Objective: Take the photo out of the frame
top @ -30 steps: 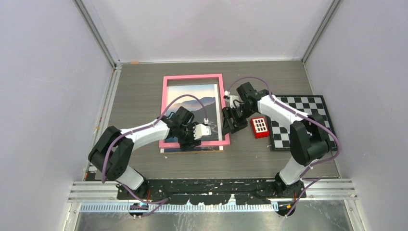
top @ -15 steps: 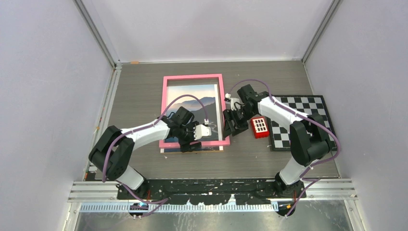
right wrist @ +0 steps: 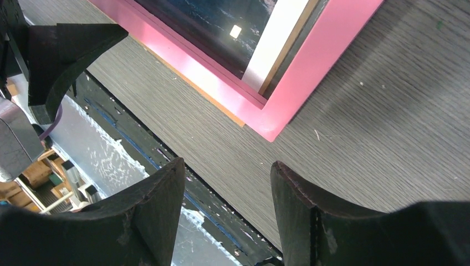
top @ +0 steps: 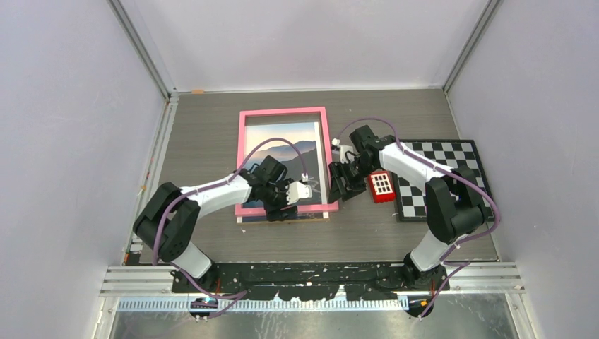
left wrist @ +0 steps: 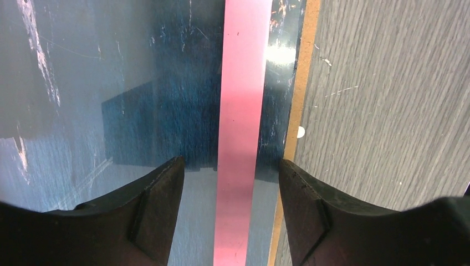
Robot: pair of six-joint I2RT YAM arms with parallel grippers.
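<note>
The frame (top: 282,112), with a thin pink border, lies flat in the middle of the table. The photo (top: 282,138) of sea and mountains lies inside it and sticks out a little past the frame's near edge. My left gripper (top: 282,206) is open over that near edge. In the left wrist view (left wrist: 230,166) its jaws stand either side of the pink border (left wrist: 244,83), with photo (left wrist: 138,66) on both sides and a brown backing edge (left wrist: 302,72) at the right. My right gripper (top: 340,188) is open and empty, just off the frame's near right corner (right wrist: 310,72).
A black-and-white checkerboard (top: 452,176) lies at the right. A red block (top: 381,186) with white squares sits at its left edge, close to my right gripper. Pale walls enclose the table. The black base rail (right wrist: 166,160) runs along the near edge.
My right gripper has moved slightly nearer along the frame's right side. My left gripper has shifted a little over the near border. Both stay open.
</note>
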